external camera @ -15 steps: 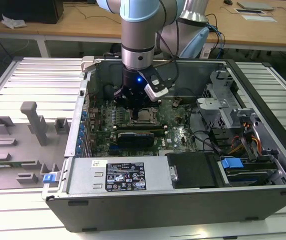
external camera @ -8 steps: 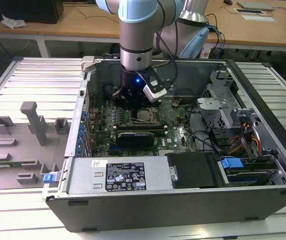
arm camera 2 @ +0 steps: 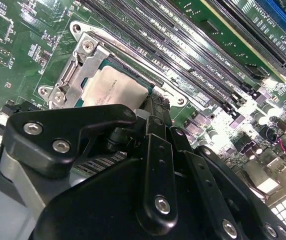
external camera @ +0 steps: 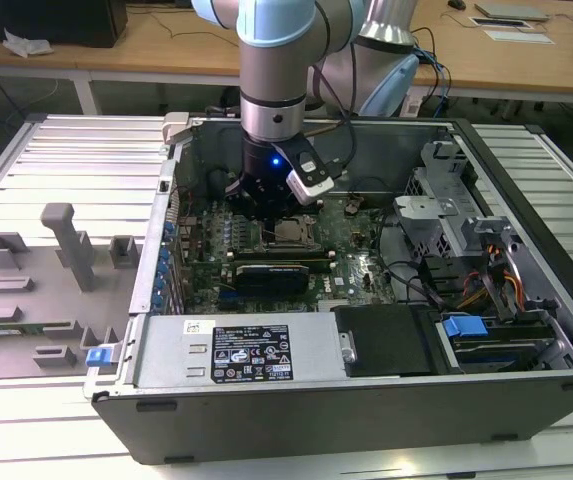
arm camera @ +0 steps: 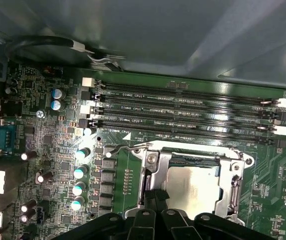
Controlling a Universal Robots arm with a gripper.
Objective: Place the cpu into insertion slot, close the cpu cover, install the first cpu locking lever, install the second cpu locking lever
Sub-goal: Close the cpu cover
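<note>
Black gripper (arm camera: 156,199) linkage bulks closest in both wrist views, and its fingertips (arm camera: 151,200) are drawn together with nothing seen between them, the tips resting at the edge of the cpu cover (arm camera: 234,186). Beyond them sits the cpu (arm camera: 192,184), a flat square with a pale beige-silver, faintly smudged top, lying level inside the insertion slot (arm camera: 195,159), whose dark rim shows along one side. The silvery cover frame lies down around the chip, its square opening leaving the chip's top exposed. A thin wire lever (arm camera: 125,147) runs along the socket's edge beside the long black memory slots (arm camera: 182,116) on the green motherboard (arm camera: 58,150). In the exterior view, the arm reaches down into the open computer case (external camera: 296,420).
</note>
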